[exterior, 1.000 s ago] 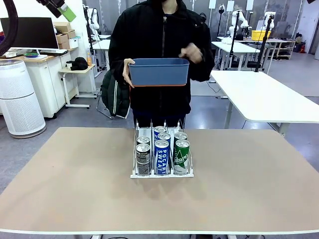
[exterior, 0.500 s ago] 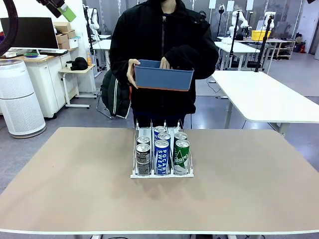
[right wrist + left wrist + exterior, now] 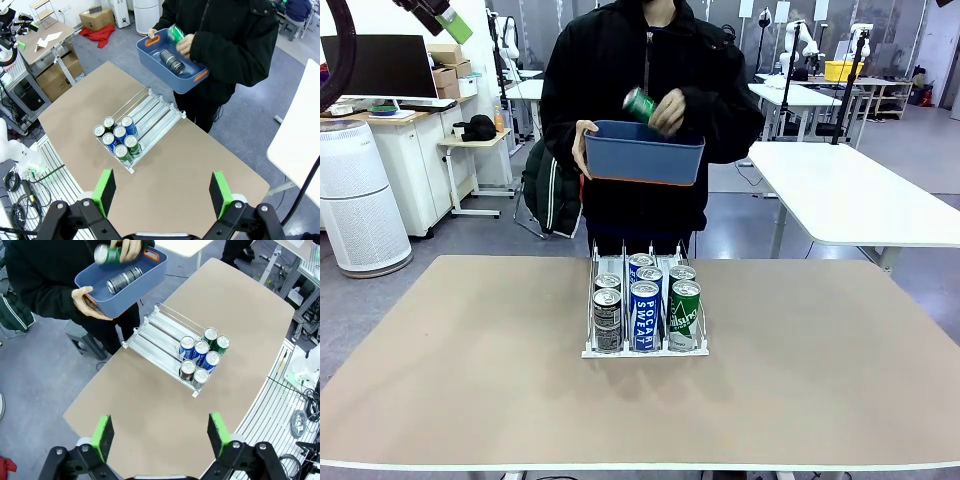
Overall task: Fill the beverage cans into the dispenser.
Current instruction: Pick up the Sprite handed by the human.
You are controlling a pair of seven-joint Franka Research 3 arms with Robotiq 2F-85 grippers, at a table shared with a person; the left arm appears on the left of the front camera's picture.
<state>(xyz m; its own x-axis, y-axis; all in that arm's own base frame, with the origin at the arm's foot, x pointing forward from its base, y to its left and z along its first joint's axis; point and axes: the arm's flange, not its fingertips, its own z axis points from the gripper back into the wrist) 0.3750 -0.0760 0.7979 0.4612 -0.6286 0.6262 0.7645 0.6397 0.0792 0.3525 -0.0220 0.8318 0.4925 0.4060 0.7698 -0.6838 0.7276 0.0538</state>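
Well beyond left pincer point(image 3: 161, 433): dispenser point(image 3: 154, 334) holding seven cans point(image 3: 201, 348).

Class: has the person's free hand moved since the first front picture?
Yes: the hand shifted left, from over the dispenser's right edge toward its middle, now gripping a green can.

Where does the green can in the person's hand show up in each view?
Front view: held can top centre, just above the tub.
Left wrist view: held can top left, over the tub.
Right wrist view: held can top centre, over the tub.
Shared landmark: the blue tub.
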